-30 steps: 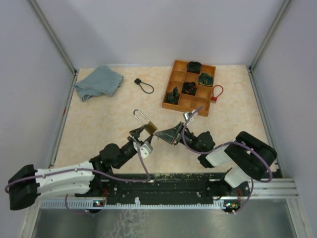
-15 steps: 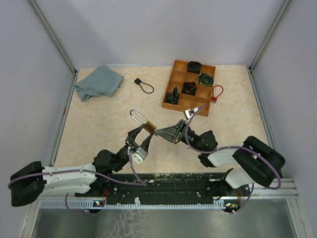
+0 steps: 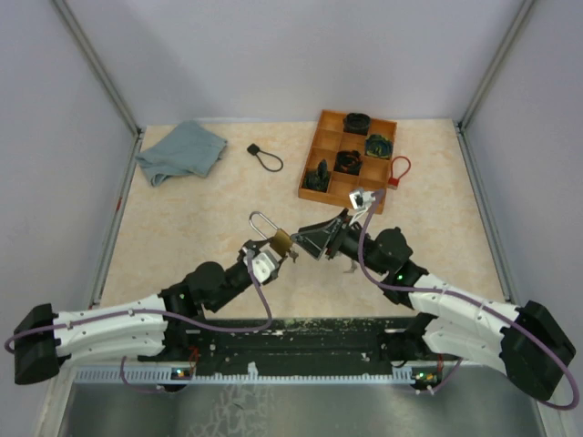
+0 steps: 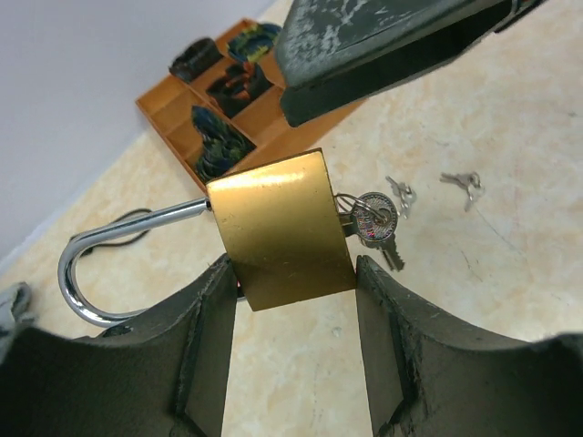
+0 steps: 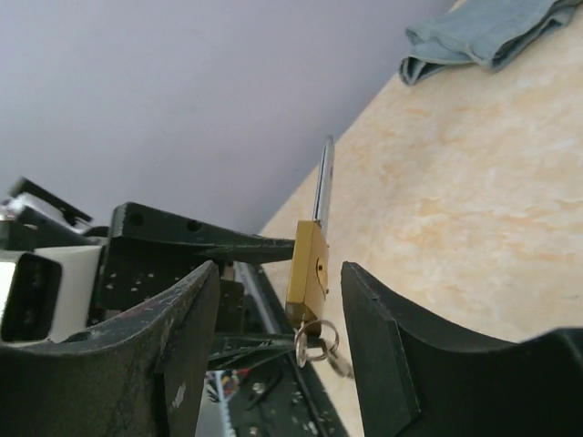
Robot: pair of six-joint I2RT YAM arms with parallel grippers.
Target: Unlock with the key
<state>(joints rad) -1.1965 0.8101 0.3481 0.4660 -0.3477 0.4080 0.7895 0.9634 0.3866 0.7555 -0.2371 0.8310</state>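
Observation:
A brass padlock [image 4: 281,228] with a steel shackle [image 4: 100,264] is held above the table, and my left gripper [image 4: 293,273] is shut on its body. A key [image 4: 373,218] sticks out of the lock's bottom end with a ring of spare keys hanging from it [image 5: 314,341]. My right gripper [image 5: 281,273] is open just in front of that end, one finger on either side of the key, touching nothing. In the top view the padlock [image 3: 281,241] sits between the left gripper [image 3: 271,250] and the right gripper [image 3: 314,238]. Whether the shackle is released I cannot tell.
Two loose key bunches [image 4: 465,182] lie on the table below the lock. A wooden compartment tray [image 3: 314,173] with dark items stands at the back right, a red loop [image 3: 398,171] beside it. A blue cloth [image 3: 182,150] and a black cord loop [image 3: 264,157] lie at the back left.
My right gripper has opened and let go of the key, which stays in the lock. The right arm has stretched out to the right. The left gripper has shifted the padlock slightly right.

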